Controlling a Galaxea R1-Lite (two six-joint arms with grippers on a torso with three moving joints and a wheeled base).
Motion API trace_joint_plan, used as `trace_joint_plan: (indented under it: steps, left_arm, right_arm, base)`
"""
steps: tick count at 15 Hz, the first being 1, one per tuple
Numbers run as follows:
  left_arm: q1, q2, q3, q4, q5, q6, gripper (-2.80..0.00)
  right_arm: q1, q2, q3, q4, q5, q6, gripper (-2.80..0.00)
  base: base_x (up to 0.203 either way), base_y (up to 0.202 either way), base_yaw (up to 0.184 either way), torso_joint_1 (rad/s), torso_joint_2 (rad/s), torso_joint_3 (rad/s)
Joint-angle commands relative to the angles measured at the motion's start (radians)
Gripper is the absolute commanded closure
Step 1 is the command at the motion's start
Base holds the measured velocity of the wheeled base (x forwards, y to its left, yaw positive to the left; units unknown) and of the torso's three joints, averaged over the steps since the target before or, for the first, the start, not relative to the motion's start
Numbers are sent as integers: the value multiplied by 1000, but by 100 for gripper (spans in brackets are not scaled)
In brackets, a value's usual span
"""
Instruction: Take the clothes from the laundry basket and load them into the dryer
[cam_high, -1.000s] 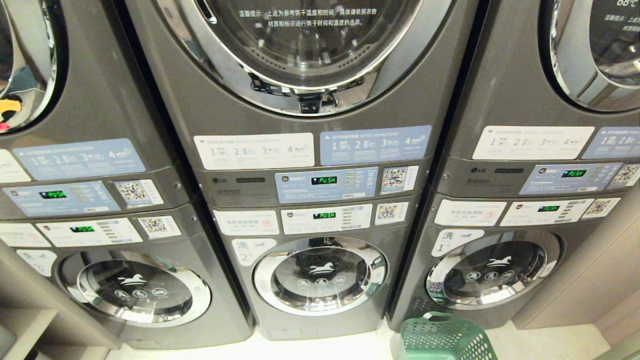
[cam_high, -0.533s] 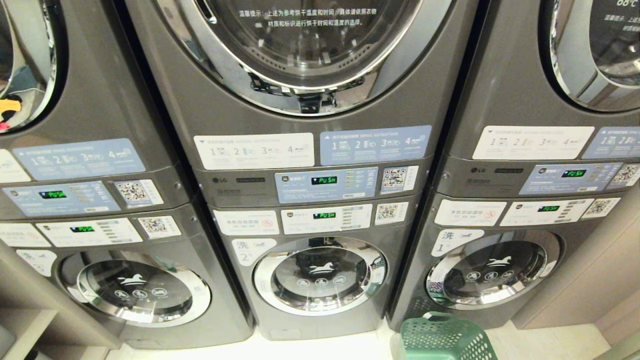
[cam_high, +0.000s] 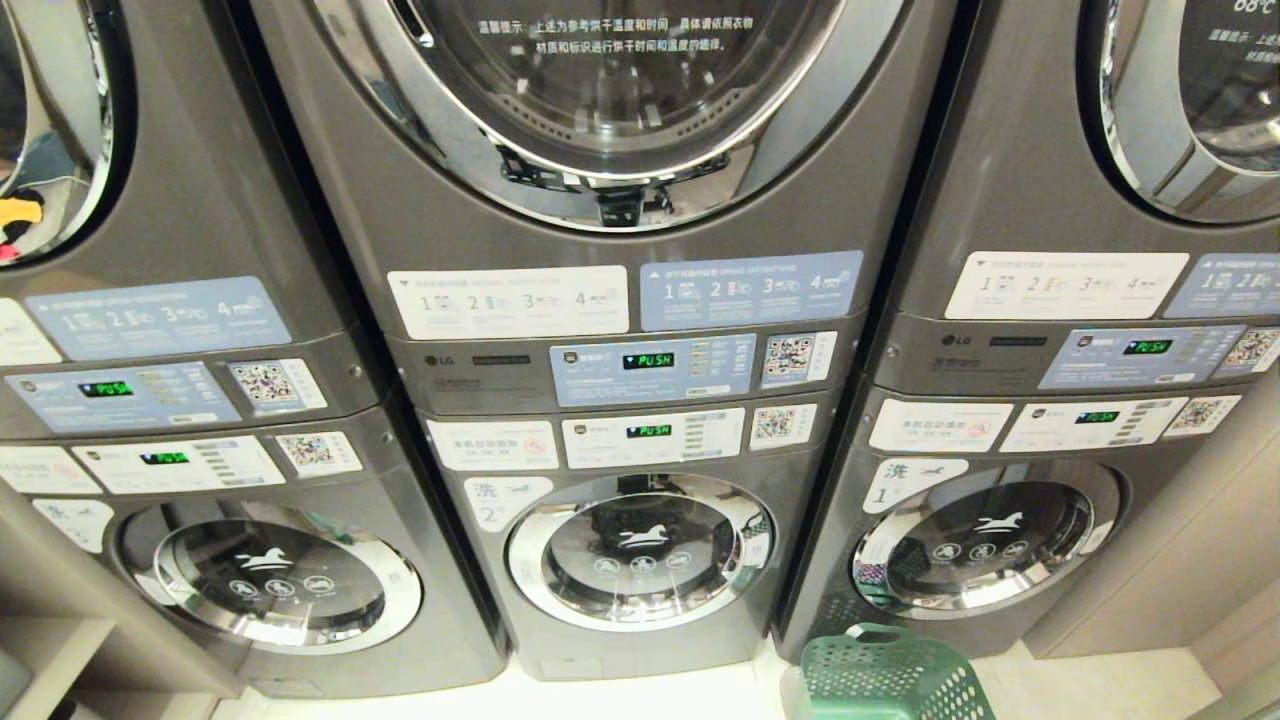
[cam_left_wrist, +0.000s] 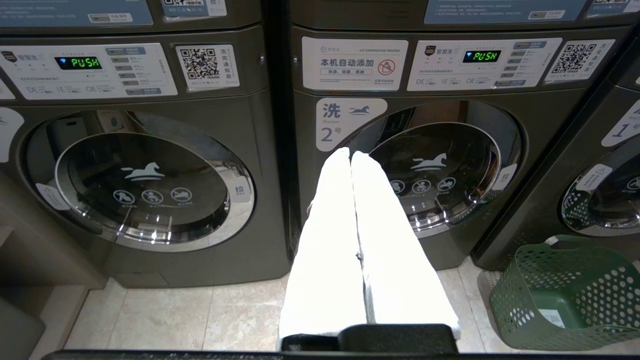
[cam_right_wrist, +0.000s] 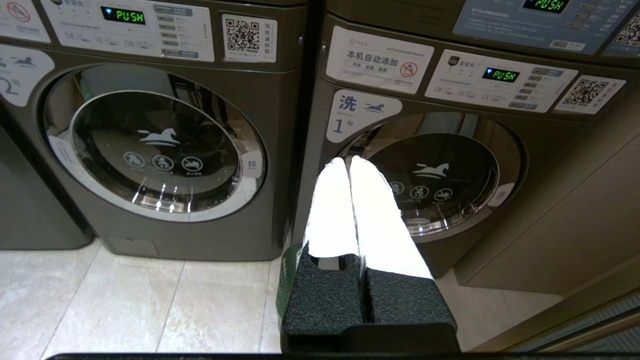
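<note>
Nothing has shifted in the head view since the earlier frames: the three grey washer-dryer stacks and the laundry basket sit exactly as they did, and neither arm shows there.

Taking the middle stack's washer door, the one labelled 2, as the landmark: the green lattice-walled laundry basket stands on the pale tiled floor to the right of that door and nearer the robot, just in front of the neighbouring washer labelled 1. In the left wrist view the basket shows a bare green bottom with a white label on it; no clothes can be made out inside. The dryer door sits directly above the landmark door, closed, with white Chinese lettering on its glass. Green "PUSH" displays glow on the panels between the two doors.

The left gripper hangs in front of the landmark door's left edge, its white fingers pressed together with nothing between them. The right gripper points at the washer labelled 1, to the right of the landmark door, its white fingers likewise pressed together and empty.
</note>
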Motion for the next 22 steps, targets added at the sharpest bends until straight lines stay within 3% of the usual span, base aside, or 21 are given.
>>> trace_joint_plan:
  steps: [1,13,18,22]
  left_arm:
    - [1,1,0,-1,0,0,0]
    - [1,0,0,0,0,0,0]
    - [1,1,0,-1,0,0,0]
    - [1,1,0,0,1,0,0]
  right_arm:
    - [0,-13,2,0,1,-9,0]
    - [0,-13,0,-1,16,-72,0]
    - [0,-13,0,0,-21,9,0]
    - [0,-13,0,0,-21,11,0]
  base:
    - [0,0,0,0,0,0]
    - [0,0,0,0,0,0]
    - [0,0,0,0,0,0]
    - [0,0,0,0,0,0]
